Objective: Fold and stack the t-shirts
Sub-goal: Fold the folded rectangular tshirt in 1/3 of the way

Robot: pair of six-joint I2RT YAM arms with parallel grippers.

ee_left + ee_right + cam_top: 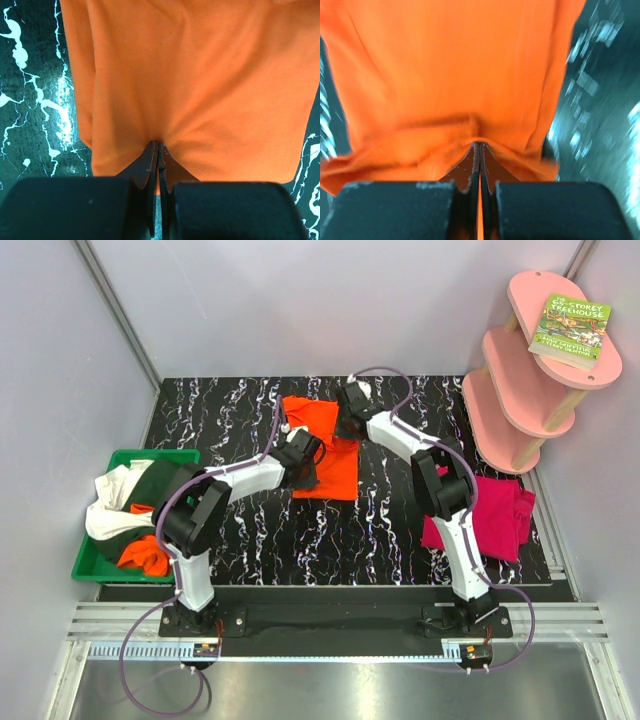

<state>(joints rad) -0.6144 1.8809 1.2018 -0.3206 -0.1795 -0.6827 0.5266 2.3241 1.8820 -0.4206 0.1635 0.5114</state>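
Left gripper pinched on orange t-shirt, left side | right gripper clamped on its far end | I see it lying mid-table | magenta t-shirt flat at right | other t-shirts heaped in green bin

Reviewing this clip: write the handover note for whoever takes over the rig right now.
Left gripper: jaws shut on the orange t-shirt, in the middle of the table.
Right gripper: jaws shut on the same shirt.
Magenta t-shirt: apparently folded, on the right.
Green bin, on the left: white shirt, dark green shirt and second orange shirt, heaped unfolded.
Left to do: finish this fold, stack it, then do the shirts in the bin.
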